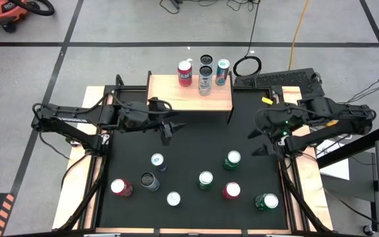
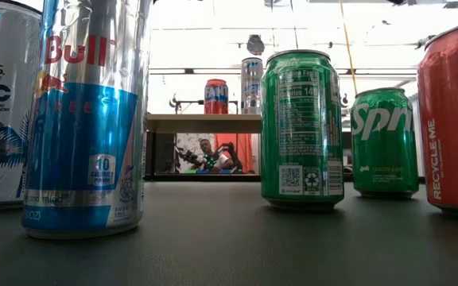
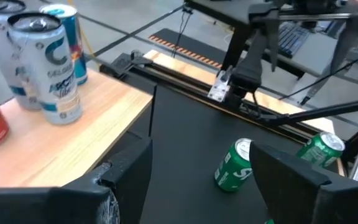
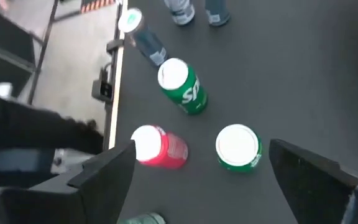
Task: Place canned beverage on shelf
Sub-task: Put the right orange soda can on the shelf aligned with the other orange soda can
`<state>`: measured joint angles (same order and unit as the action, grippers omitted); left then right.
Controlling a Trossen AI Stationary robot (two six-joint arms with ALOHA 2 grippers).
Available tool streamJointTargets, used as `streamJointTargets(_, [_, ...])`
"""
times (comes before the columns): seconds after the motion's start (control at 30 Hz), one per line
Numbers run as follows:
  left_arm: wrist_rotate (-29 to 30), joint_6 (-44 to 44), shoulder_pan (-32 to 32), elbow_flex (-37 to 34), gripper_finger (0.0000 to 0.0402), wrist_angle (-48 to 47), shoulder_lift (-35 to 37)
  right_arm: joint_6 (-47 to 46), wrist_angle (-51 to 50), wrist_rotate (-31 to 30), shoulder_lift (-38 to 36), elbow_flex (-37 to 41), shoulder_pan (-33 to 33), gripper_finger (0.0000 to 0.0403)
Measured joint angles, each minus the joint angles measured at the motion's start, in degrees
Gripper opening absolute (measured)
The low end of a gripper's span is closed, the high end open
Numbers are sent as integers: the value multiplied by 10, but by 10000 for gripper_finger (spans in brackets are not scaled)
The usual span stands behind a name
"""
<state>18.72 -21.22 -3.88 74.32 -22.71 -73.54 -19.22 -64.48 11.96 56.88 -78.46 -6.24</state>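
Black table [image 1: 183, 155] below me holds upright cans; my right gripper [image 1: 260, 141], jaws open and empty, hovers nearest the green can [image 1: 233, 158]; left gripper [image 1: 170, 128] open near the shelf [image 1: 189, 95].

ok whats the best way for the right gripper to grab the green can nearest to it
Grip the green can around its round side wall near mid-height, descending from above with the open right gripper. It stands upright, lid up, with clear black table all around for both fingers.
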Motion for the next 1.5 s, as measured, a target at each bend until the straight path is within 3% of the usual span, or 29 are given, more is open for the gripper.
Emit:
streamJointTargets(0.2, [20, -54, 0, 0, 264, -35, 0, 17, -7, -2, 0, 0, -50, 345])
streamJointTargets(0.53, [37, -54, 0, 0, 264, -40, 0, -8, 11, -56, 38, 0, -131, 345])
streamJointTargets(1.0, [-131, -55, -8, 0, 264, -43, 0, -169, 45, -105, 188, 0, -231, 345])
streamJointTargets(1.3, [-145, -50, -39, 0, 264, -115, 0, -271, 104, -107, 279, 0, -285, 354])
streamJointTargets(1.5, [-145, -53, -57, 0, 264, -146, -1, -276, 110, -129, 310, 0, -295, 385])
